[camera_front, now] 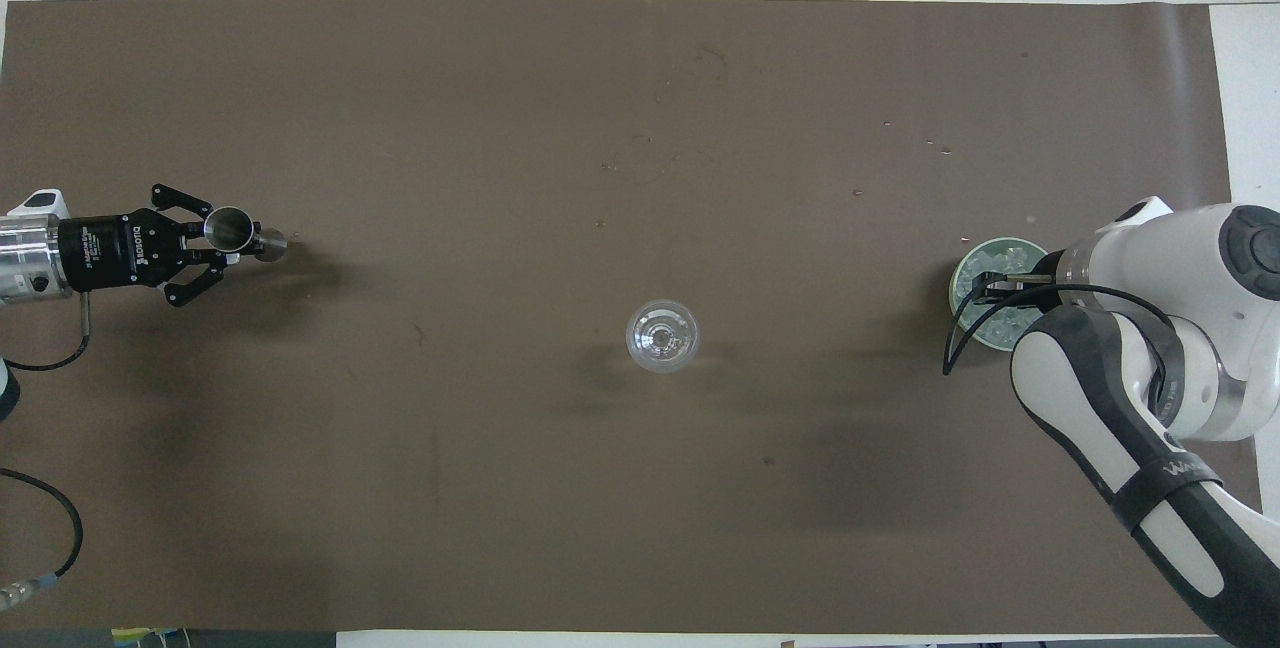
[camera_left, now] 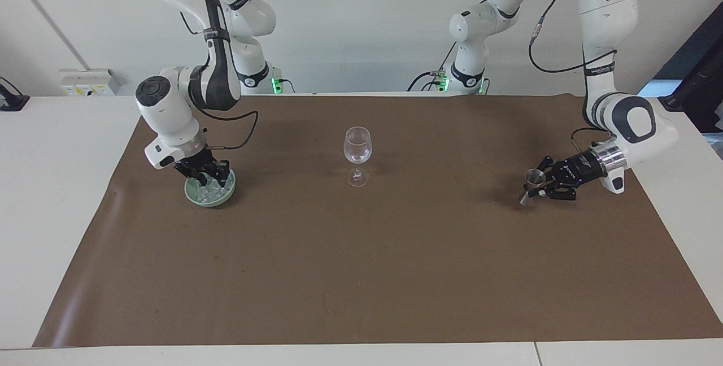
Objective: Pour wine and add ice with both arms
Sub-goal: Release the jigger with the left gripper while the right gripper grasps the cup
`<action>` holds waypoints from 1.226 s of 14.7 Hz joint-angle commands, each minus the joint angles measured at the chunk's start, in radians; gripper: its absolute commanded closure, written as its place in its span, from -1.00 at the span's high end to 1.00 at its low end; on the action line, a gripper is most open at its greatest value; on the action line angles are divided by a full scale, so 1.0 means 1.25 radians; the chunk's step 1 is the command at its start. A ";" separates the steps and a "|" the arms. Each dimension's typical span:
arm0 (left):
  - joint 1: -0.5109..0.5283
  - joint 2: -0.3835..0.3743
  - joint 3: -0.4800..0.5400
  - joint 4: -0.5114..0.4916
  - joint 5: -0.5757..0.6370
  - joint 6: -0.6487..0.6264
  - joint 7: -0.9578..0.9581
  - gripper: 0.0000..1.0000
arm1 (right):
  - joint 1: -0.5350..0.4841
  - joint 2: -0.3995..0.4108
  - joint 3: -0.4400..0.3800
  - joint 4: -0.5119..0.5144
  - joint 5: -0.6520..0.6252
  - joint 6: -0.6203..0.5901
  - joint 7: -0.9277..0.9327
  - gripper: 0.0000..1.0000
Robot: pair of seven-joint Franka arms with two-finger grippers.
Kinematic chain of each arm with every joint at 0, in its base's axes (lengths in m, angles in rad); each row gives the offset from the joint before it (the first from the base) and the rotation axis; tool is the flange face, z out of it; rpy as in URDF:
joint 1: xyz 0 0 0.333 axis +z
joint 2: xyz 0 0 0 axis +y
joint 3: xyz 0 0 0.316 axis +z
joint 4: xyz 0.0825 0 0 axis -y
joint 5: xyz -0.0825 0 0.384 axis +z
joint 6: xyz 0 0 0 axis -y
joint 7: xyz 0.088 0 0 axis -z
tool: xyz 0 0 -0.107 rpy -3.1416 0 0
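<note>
Altogether one wine glass (camera_left: pixel 357 154); one jigger (camera_left: pixel 531 184)

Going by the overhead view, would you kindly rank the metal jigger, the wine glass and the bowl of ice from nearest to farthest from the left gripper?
1. Metal jigger: in the left gripper itself, at the left arm's end of the brown mat.
2. Wine glass: at the middle of the mat.
3. Bowl of ice: at the right arm's end, under the right gripper.
</note>
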 commanded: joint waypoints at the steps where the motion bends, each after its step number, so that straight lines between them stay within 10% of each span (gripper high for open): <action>1: 0.024 0.040 -0.008 0.037 -0.038 -0.033 0.003 -1.00 | -0.009 -0.019 0.005 -0.023 0.012 0.010 0.003 0.08; 11: 0.056 0.020 -0.007 -0.077 -0.093 -0.007 0.002 -1.00 | -0.013 -0.023 0.005 -0.029 0.012 0.012 0.002 0.00; 13: 0.056 0.019 -0.006 -0.076 -0.093 -0.010 0.002 0.99 | -0.013 -0.023 0.005 -0.029 0.012 0.012 0.002 0.00; 18: 0.068 0.013 0.001 -0.042 -0.043 -0.018 0.003 1.00 | -0.012 -0.025 0.005 -0.034 0.012 0.013 0.003 -0.01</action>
